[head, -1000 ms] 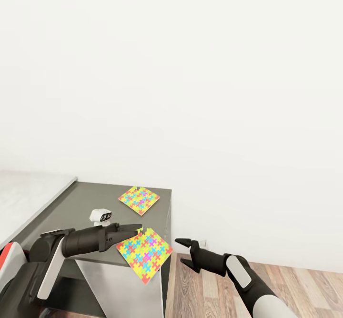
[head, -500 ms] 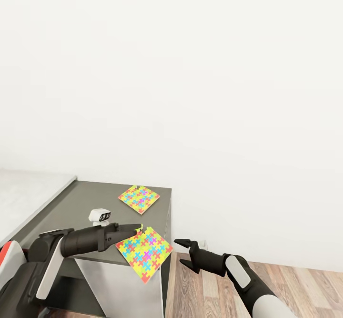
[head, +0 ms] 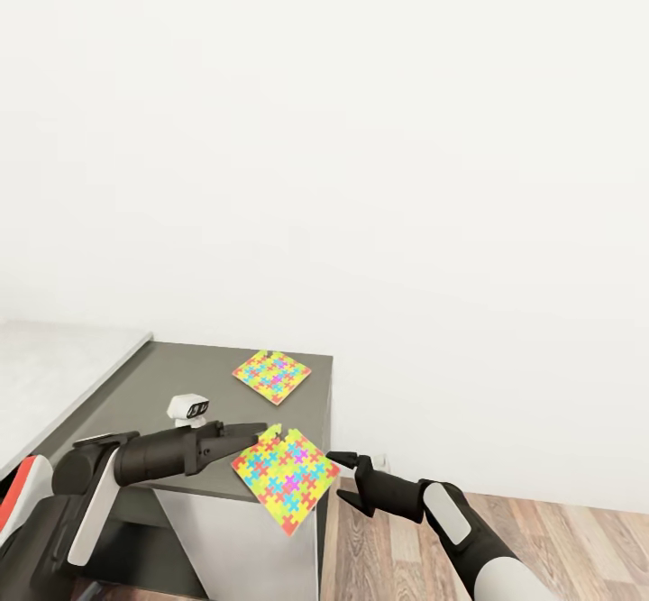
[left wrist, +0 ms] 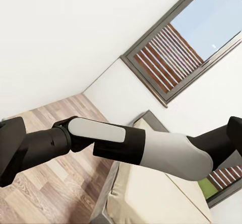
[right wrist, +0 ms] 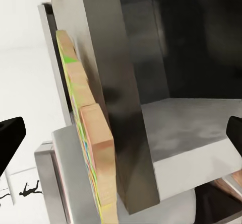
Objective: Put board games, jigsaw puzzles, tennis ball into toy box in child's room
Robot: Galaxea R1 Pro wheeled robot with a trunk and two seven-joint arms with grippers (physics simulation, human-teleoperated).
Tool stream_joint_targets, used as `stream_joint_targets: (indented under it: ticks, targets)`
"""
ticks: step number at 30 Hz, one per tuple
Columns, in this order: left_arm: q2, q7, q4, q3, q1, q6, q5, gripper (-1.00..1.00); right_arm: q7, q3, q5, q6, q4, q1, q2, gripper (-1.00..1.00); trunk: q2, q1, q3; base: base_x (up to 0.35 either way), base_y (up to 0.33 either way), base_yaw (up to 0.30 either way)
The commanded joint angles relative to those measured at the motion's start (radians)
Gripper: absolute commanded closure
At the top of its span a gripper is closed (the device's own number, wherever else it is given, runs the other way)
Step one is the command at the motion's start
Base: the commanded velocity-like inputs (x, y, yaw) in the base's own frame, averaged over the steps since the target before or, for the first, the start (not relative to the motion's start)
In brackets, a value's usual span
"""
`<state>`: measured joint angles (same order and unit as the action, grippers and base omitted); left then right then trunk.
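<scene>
A dark grey table (head: 180,385) is seen against a white wall in the head view, and everything else is placed against it. On its top, near the far edge, one jigsaw puzzle (head: 273,375) is laid flat. A second jigsaw puzzle (head: 285,475) lies at the table's near right corner, flat and hanging out past the edge; one of its corners is beside the left gripper (head: 261,432), whose fingers are spread open with nothing between them. Just behind that gripper, on the left arm itself, a small white camera (head: 190,409) is mounted. To the right of the table, over the wooden floor (head: 559,538), the right gripper (head: 347,479) is poised with its fingers spread apart and the edge of the hanging puzzle between them, but not closed on it. In the left wrist view the right forearm (left wrist: 136,146) is seen before a bed (left wrist: 156,194) and a window (left wrist: 186,43).
</scene>
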<state>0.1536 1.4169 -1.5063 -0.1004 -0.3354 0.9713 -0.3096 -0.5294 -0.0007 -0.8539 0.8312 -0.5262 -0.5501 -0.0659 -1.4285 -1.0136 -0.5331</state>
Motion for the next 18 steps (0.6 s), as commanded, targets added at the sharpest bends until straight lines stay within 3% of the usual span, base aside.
stream_joint_targets:
  ticks: [1,18]
  targets:
    - [0.0,0.002,0.0,0.0,-0.001,0.01,-0.002,-1.0,-0.001,0.0,-0.001,0.003,0.0,-0.001,0.0,-1.0,-0.001,0.0,-0.001,0.0,0.018,0.0]
    - [0.001,0.002,0.0,-0.001,-0.001,0.01,-0.002,-1.0,-0.001,0.0,-0.001,0.003,0.0,-0.001,-0.001,-1.0,-0.001,0.0,-0.001,0.0,0.007,0.0]
